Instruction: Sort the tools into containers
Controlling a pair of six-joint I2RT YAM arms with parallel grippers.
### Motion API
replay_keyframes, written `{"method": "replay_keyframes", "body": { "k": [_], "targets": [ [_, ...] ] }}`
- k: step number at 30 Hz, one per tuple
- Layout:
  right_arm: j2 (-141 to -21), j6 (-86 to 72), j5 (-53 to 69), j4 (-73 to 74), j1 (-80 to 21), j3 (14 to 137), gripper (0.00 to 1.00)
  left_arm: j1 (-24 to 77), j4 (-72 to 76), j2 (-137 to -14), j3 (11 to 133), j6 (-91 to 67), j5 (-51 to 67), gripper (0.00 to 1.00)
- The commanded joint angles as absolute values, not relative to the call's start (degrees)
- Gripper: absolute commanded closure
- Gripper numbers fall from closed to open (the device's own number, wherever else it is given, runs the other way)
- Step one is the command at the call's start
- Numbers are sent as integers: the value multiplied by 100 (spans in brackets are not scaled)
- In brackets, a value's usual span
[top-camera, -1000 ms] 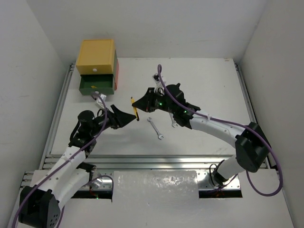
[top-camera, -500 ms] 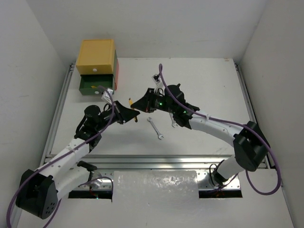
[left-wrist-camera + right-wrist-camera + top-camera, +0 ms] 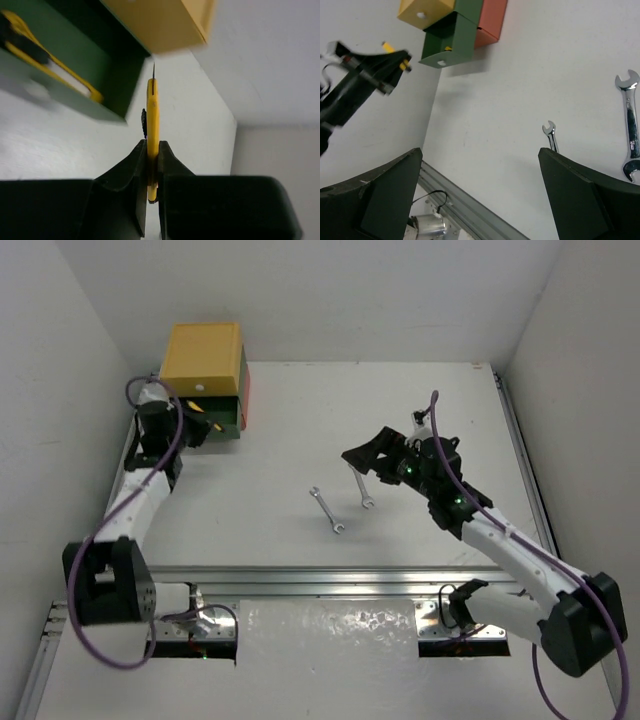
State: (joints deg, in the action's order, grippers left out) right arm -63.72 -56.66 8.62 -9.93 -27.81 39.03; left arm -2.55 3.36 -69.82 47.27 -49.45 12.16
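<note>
yellow drawer (image 3: 203, 352), dark green drawer (image 3: 465, 35), red-orange drawer (image 3: 490, 20), knobs (image 3: 440, 63) white. wrenches (image 3: 327, 511) silver. screwdriver (image 3: 152, 125) handle yellow. utility knife (image 3: 45, 60) yellow-black. table (image 3: 420, 410) white.

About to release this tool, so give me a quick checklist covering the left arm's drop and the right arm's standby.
1. Left gripper shut on thin yellow-handled screwdriver: ok.
2. Dark green drawer pulled open: ok.
3. Screwdriver above the drawer: ok.
4. Free space beside the yellow-black utility knife inside: ok.
5. Right gripper open, touching neither of the two silver wrenches: ok.
</note>
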Motion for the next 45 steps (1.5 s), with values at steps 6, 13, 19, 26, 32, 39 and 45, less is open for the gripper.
{"method": "replay_keyframes", "body": {
  "k": [6, 13, 19, 26, 32, 39, 45],
  "targets": [
    [-5494, -4975, 396, -246, -2839, 3938, 1, -1081, -684, -9181, 7168, -5519, 790, 90],
    [-5475, -4755, 264, -53, -2804, 4069, 1, -1090, -634, -9484, 7454, -5572, 975, 64],
    [-5616, -4729, 369, -88, -2804, 4122, 1, -1090, -457, -8966, 7199, -5423, 1257, 27],
    [-5713, -4799, 483, -281, -2812, 3955, 1, -1090, -353, -7490, 5812, -5291, 695, 35],
    [-5722, -4781, 633, -369, -2804, 3797, 1, -1178, 264, -7372, 4526, -5397, 246, 82],
    [-5713, -4746, 668, -501, -2804, 3612, 1, -1187, 894, -8156, 4439, -5396, 255, 85],
    [-5915, -4702, 756, -633, -2804, 3507, 1, -1195, 1352, -8876, 4772, -5423, 483, 83]
  ]
}}
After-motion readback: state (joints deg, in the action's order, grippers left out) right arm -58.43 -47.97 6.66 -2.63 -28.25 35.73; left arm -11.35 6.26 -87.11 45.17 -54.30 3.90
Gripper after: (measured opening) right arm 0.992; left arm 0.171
